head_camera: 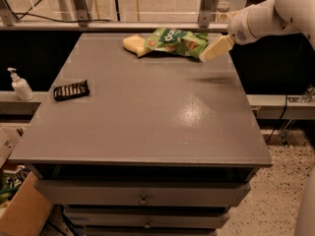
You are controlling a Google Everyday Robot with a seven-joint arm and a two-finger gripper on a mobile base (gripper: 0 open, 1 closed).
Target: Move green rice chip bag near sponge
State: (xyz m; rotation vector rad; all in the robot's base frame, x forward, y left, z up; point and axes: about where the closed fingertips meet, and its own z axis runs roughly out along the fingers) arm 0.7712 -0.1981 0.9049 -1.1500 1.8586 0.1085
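Note:
The green rice chip bag (176,41) lies flat at the far edge of the grey table (142,117), its left end touching the pale yellow sponge (134,44). My gripper (212,50) hangs just off the bag's right end, above the table's far right corner, on the white arm that comes in from the upper right. It holds nothing that I can see.
A black ridged rectangular object (72,90) lies near the table's left edge. A white pump bottle (19,84) stands on a ledge left of the table. Drawers sit under the tabletop and a cardboard box (22,205) is at the lower left. A metal railing runs behind the table.

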